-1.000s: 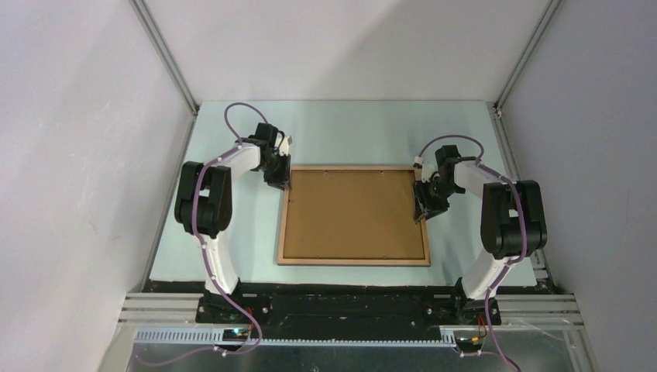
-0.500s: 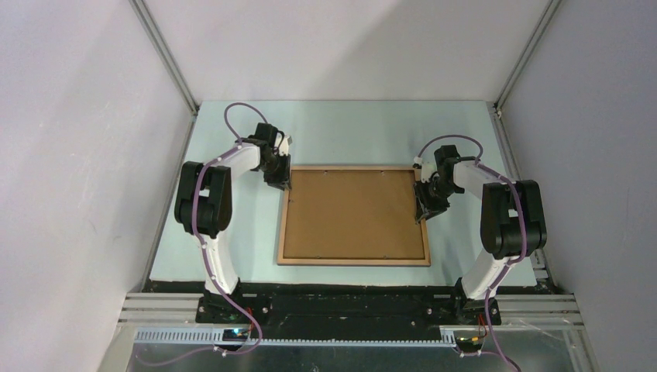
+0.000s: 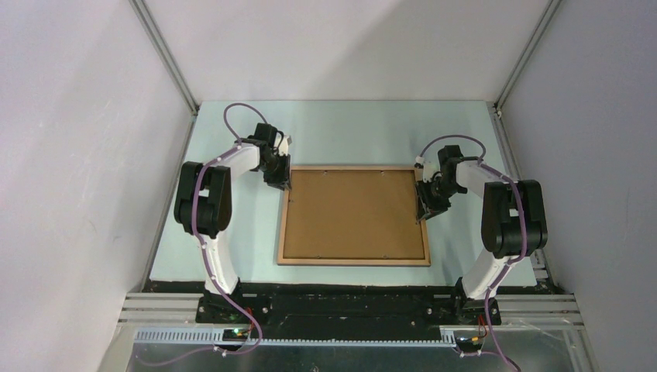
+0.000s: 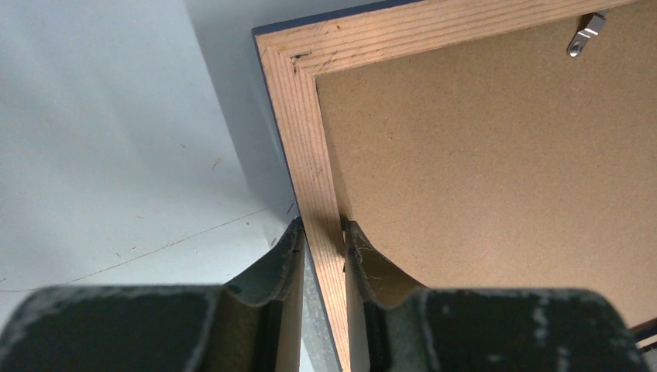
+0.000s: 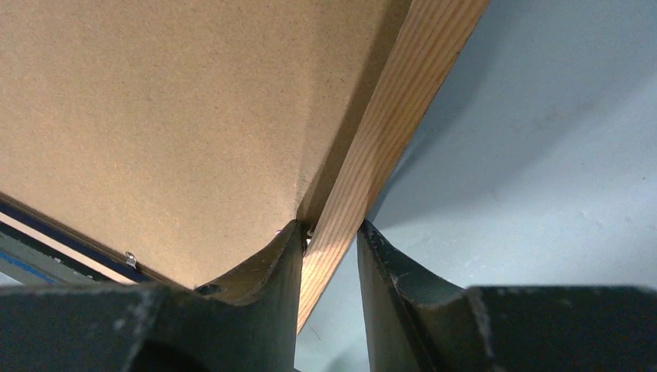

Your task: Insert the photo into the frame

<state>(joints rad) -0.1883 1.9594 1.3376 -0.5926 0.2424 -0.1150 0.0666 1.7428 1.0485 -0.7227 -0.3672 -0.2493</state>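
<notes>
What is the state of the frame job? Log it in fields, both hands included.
frame: flat on the table, wood-brown face up
backing board: lying inside the frame
photo: not visible in any view
left hand: clamped on the left rail, near the far corner
right hand: fingers either side of the right rail, apparently closed on it

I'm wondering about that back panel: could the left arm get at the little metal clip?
Probably yes once freed: nothing covers the metal clip, but the left gripper is clamped on the frame.
</notes>
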